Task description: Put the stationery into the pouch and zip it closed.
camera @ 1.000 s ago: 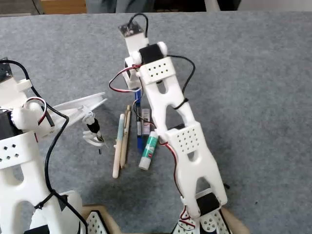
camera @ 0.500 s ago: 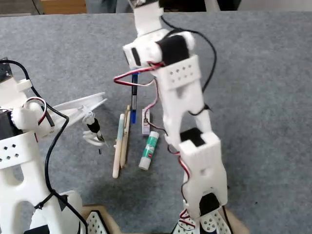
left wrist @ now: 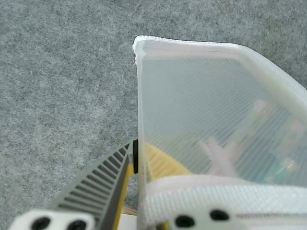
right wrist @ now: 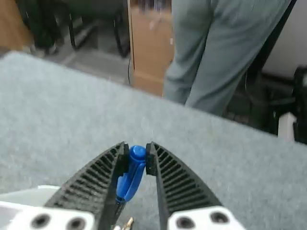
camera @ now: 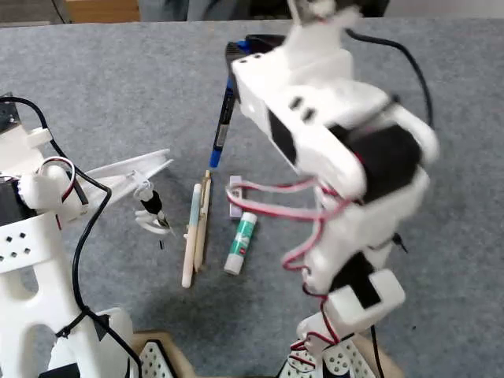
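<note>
My right gripper (right wrist: 136,155) is shut on a blue pen (right wrist: 129,175), gripping it near its rounded end. From above, the blue pen (camera: 223,122) hangs tilted under the raised right gripper (camera: 236,55), above the table's far middle. My left gripper (left wrist: 135,163) is shut on the edge of a translucent mesh pouch (left wrist: 206,115). The pouch (camera: 130,169) is held up at the left with its mouth facing the table's middle. On the cloth lie two pencils (camera: 197,228), a green-and-white glue stick (camera: 240,240) and a small white eraser (camera: 235,197).
A small black-and-white item (camera: 152,209) lies just beneath the pouch's mouth. The grey felt table (camera: 441,118) is bare to the right and at the back left. A person's legs (right wrist: 216,52) stand beyond the table's far edge.
The right arm has lifted the blue pen off the table and swung it up and toward the far side. The left arm and the pouch have kept still.
</note>
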Robot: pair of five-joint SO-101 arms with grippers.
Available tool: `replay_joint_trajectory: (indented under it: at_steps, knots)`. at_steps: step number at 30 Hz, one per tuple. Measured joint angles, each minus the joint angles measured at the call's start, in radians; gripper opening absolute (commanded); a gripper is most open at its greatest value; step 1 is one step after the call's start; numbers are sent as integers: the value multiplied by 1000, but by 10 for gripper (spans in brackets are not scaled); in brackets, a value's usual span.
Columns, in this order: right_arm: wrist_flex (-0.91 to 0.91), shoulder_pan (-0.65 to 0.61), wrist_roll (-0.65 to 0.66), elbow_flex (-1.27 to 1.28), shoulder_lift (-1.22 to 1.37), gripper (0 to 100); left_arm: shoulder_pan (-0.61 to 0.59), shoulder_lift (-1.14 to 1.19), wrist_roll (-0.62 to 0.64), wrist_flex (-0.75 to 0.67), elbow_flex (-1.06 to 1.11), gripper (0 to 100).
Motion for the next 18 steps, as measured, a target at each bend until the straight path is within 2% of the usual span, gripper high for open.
replay_joint_trajectory:
  at_steps: [4, 9, 18]
  knots:
    - [0, -35, 0, 0, -98, 11, 0, 0, 0, 0, 0, 28]
    - [-28, -183, 0, -2, -178, 11, 0, 0, 0, 0, 0, 28]
    - [-95, -299, 0, -17, -135, 11, 0, 3, -2, 0, 0, 28]
